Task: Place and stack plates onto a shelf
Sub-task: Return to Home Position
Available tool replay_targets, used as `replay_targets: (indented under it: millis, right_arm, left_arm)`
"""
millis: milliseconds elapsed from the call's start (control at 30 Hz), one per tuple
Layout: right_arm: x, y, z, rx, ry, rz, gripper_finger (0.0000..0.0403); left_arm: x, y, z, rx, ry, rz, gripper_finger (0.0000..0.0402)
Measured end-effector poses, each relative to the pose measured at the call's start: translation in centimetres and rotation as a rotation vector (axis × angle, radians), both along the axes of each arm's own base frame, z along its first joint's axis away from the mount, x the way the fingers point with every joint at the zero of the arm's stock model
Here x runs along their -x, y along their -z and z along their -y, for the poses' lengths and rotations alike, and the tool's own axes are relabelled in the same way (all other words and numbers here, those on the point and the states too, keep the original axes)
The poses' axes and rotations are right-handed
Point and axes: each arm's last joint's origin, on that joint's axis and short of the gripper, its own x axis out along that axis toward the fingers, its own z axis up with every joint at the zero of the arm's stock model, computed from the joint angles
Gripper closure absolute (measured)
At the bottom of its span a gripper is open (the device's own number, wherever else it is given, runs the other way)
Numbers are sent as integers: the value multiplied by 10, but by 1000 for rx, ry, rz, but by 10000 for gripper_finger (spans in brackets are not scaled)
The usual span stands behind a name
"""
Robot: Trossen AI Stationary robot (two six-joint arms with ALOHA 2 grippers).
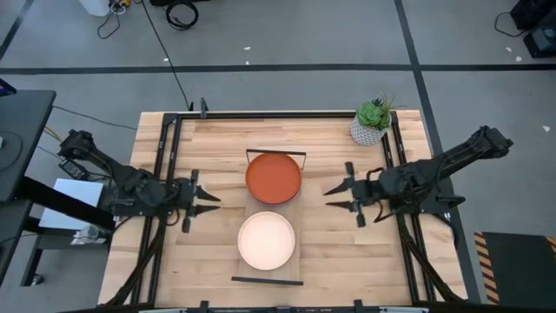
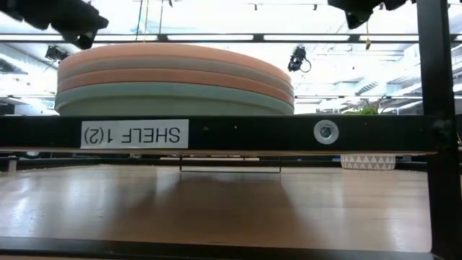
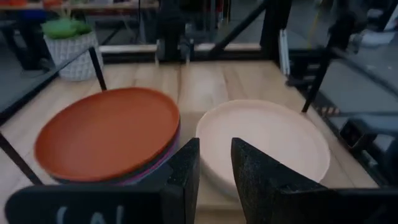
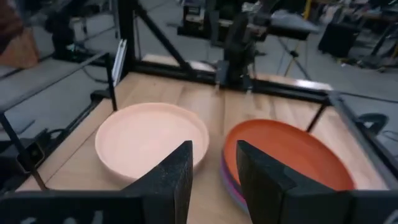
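Two stacks of plates stand on the shelf (image 1: 300, 217), a light-wood board with black wire frames at its far (image 1: 276, 153) and near (image 1: 267, 280) ends. The far stack (image 1: 274, 177) has an orange plate on top, with magenta and blue rims under it (image 3: 158, 163). The near stack (image 1: 267, 240) is topped by a peach plate and, in the low view, shows several layers (image 2: 173, 79). My left gripper (image 1: 208, 198) hovers slightly open left of the shelf. My right gripper (image 1: 334, 196) hovers slightly open to its right. Both point at the gap between the stacks.
A potted green plant (image 1: 373, 122) stands at the table's far right. Black frame rails (image 1: 165, 174) (image 1: 401, 174) run along the left and right sides of the slatted tabletop. A black bar labelled SHELF 1(2) (image 2: 134, 134) crosses the low view.
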Motion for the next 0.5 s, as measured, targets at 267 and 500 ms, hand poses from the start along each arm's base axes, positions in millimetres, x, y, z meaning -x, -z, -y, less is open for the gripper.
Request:
replay_targets:
  millis: [267, 500]
  right_arm:
    - [35, -7, 15, -27, 25, 101, 274]
    - [58, -2, 25, -30, 72, 175, 274]
  left_arm:
    - [24, 19, -16, 58, 0, 128, 303]
    - [36, 27, -24, 73, 0, 222, 303]
